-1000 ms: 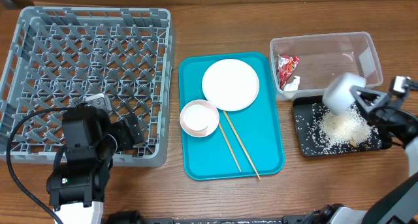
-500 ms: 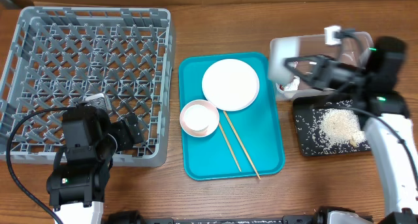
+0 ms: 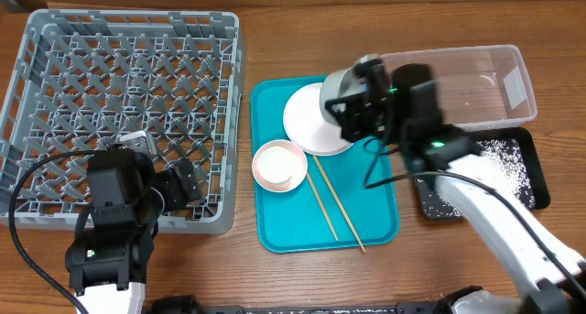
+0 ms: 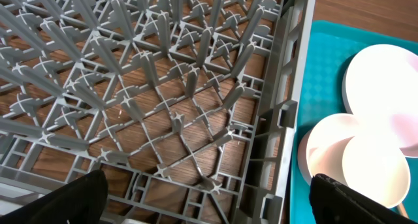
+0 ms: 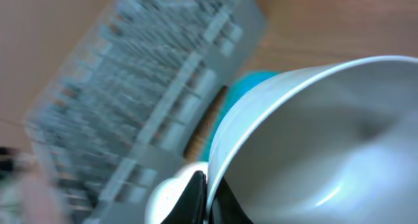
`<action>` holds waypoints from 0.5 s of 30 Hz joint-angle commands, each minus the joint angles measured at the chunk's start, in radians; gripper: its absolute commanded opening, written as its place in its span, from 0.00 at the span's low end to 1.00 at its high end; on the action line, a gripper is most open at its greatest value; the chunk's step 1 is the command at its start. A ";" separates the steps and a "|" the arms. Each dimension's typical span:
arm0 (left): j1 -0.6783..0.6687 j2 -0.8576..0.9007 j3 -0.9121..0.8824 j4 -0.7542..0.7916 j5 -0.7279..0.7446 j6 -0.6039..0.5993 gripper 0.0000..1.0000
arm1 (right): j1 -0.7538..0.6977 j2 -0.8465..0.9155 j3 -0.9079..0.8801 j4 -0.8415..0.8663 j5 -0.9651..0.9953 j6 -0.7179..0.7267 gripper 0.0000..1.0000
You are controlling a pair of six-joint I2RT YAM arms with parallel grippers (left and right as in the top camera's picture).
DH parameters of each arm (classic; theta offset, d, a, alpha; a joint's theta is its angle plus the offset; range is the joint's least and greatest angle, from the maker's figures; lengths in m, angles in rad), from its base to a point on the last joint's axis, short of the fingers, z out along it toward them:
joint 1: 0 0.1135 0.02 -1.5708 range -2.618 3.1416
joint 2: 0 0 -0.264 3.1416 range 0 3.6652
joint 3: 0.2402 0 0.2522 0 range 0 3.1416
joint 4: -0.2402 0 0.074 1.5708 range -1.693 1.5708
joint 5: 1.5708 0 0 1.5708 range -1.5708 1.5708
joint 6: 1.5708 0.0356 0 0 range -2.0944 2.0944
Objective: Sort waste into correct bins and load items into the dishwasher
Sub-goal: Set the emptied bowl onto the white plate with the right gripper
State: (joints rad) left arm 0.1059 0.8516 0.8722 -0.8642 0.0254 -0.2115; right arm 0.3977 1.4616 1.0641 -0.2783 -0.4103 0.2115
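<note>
The right gripper [image 5: 208,194] is clamped on the rim of the pale grey-green bowl [image 3: 341,85], which hangs just above the white plate [image 3: 307,126] on the teal tray [image 3: 366,213]. The left gripper [image 3: 179,188] gapes wide, empty, over the dish rack [image 3: 119,94] corner, with the pinkish bowl [image 3: 279,165] to its right.

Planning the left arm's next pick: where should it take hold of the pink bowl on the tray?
The rim on the rack side, from above, one finger inside and one outside. The bowl stands upright, mouth up, probably too wide to span; the plate and chopsticks crowd its other side.
</note>
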 commanded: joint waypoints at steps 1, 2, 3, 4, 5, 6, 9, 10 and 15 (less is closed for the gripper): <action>0.006 -0.001 0.028 0.005 -0.006 -0.021 1.00 | 0.065 0.090 0.024 0.002 0.190 -0.144 0.04; 0.006 -0.001 0.028 0.005 -0.006 -0.021 1.00 | 0.080 0.116 0.024 0.008 0.192 -0.171 0.04; 0.006 -0.001 0.028 0.005 -0.006 -0.021 1.00 | 0.092 0.141 0.024 0.016 0.197 -0.196 0.04; 0.006 -0.001 0.028 0.005 -0.006 -0.021 1.00 | 0.103 0.168 0.024 0.027 0.211 -0.214 0.04; 0.006 -0.001 0.028 0.004 -0.006 -0.021 1.00 | 0.110 0.193 0.024 0.041 0.233 -0.220 0.04; 0.006 -0.001 0.028 0.004 -0.006 -0.021 1.00 | 0.114 0.213 0.024 0.052 0.254 -0.220 0.04; 0.006 -0.001 0.028 0.004 -0.006 -0.021 1.00 | 0.117 0.272 0.024 0.082 0.261 -0.219 0.04; 0.006 -0.001 0.028 0.004 -0.006 -0.021 1.00 | 0.117 0.285 0.024 0.085 0.260 -0.219 0.04; 0.006 -0.001 0.028 0.004 -0.006 -0.021 1.00 | 0.117 0.313 0.024 0.087 0.260 -0.219 0.15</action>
State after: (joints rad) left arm 0.1059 0.8516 0.8722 -0.8646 0.0254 -0.2115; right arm 0.5152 1.7714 1.0641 -0.2020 -0.1726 0.0116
